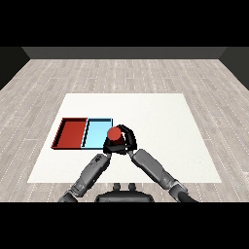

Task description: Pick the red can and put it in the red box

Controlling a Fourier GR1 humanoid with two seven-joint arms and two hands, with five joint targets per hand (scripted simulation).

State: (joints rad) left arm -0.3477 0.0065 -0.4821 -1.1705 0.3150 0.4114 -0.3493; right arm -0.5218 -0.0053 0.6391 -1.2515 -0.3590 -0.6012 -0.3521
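Near the middle of the white surface (160, 121), the right robot hand (127, 140) has its fingers curled round the red can (115, 133), which stands upright in its grasp. The can sits at the right, near corner of the light blue tray (97, 127), overlapping its rim. The left robot hand (110, 149) lies just beside and below the can; whether its fingers are apart or together cannot be told. The red tray (70, 132) lies touching the blue one, on its left.

Matt white table (160, 121), grey wood-plank floor (121, 73)
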